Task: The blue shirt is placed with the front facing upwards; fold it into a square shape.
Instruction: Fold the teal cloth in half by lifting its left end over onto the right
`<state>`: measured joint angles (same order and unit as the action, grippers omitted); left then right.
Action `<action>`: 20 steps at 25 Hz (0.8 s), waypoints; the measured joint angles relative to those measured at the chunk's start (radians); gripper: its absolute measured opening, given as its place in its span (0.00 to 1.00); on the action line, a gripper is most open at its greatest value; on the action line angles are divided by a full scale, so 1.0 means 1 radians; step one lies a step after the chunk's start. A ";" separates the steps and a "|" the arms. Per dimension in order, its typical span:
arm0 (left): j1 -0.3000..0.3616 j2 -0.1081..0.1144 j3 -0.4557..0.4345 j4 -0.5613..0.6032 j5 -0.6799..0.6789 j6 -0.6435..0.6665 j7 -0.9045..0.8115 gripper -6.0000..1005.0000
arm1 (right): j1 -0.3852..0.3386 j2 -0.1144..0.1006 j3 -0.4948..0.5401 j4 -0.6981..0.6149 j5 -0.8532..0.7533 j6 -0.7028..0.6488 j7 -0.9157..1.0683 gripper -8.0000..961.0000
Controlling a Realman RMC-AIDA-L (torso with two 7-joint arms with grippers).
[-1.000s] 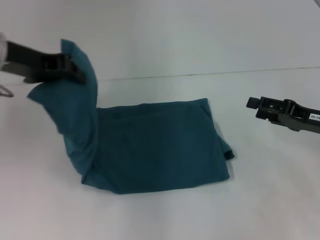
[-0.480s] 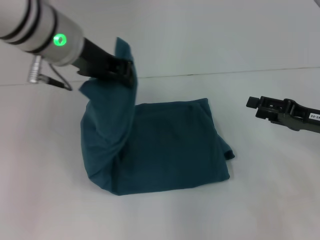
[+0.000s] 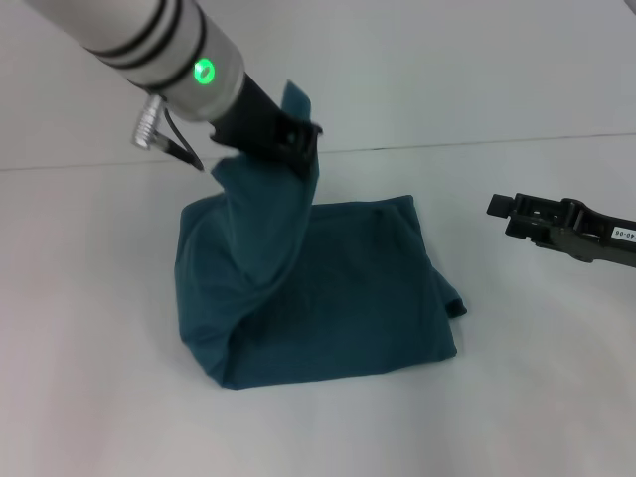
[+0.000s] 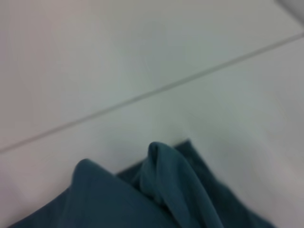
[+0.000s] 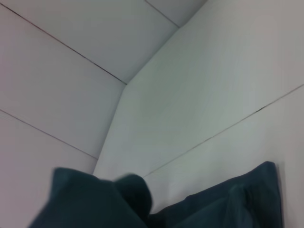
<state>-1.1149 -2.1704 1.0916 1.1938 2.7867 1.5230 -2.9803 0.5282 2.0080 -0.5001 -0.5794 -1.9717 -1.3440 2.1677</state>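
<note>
The blue shirt [image 3: 328,288] lies partly folded in the middle of the white table, plain teal side up, no lettering showing. My left gripper [image 3: 298,139] is shut on the shirt's left part and holds it raised above the left-centre of the folded body, so the cloth hangs down in a drape. My right gripper [image 3: 502,207] hovers to the right of the shirt, apart from it, holding nothing. The left wrist view shows teal cloth [image 4: 166,190] bunched close below the camera. Shirt folds [image 5: 228,204] appear low in the right wrist view.
White table surface [image 3: 99,397] surrounds the shirt on all sides. A thin seam line [image 3: 497,142] runs across the table behind the shirt. A small fold of cloth [image 3: 452,303] sticks out at the shirt's right edge.
My left arm has carried the lifted shirt part to the right, from beyond the shirt's left side to over its body. The right arm has not moved.
</note>
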 joint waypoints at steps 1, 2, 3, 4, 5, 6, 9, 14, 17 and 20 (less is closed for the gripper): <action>-0.011 0.000 0.006 -0.035 0.010 -0.012 0.000 0.13 | 0.000 0.000 0.000 0.002 0.000 0.001 0.000 0.73; -0.011 0.000 0.006 -0.035 0.010 -0.012 0.000 0.13 | 0.000 0.000 0.000 0.004 0.000 0.001 0.000 0.73; -0.022 0.001 0.014 -0.068 0.018 -0.024 0.000 0.13 | 0.000 -0.001 0.000 0.007 0.000 0.001 0.000 0.73; -0.040 0.000 0.046 -0.120 0.035 -0.057 0.000 0.13 | 0.000 -0.002 0.000 0.009 0.000 0.002 0.000 0.73; -0.046 0.000 0.059 -0.137 0.039 -0.068 0.001 0.13 | 0.001 -0.002 0.000 0.010 0.000 0.002 0.000 0.73; -0.052 -0.001 0.075 -0.154 0.045 -0.081 0.001 0.13 | 0.001 -0.002 0.000 0.010 0.000 0.002 0.000 0.73; -0.073 -0.004 0.116 -0.188 0.059 -0.106 0.001 0.13 | 0.002 -0.003 0.000 0.010 0.000 0.003 0.000 0.73; -0.093 -0.006 0.163 -0.193 0.067 -0.115 0.000 0.13 | 0.003 -0.003 0.000 0.010 0.000 0.004 0.000 0.73; -0.098 -0.006 0.134 -0.172 0.066 -0.111 0.000 0.13 | 0.003 -0.003 0.000 0.010 0.000 0.005 0.000 0.73; -0.099 -0.004 0.086 -0.139 0.067 -0.091 0.000 0.13 | 0.003 -0.003 0.000 0.010 0.001 0.005 0.000 0.73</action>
<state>-1.2140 -2.1744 1.1780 1.0551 2.8541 1.4318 -2.9805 0.5308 2.0048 -0.5001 -0.5690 -1.9712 -1.3390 2.1678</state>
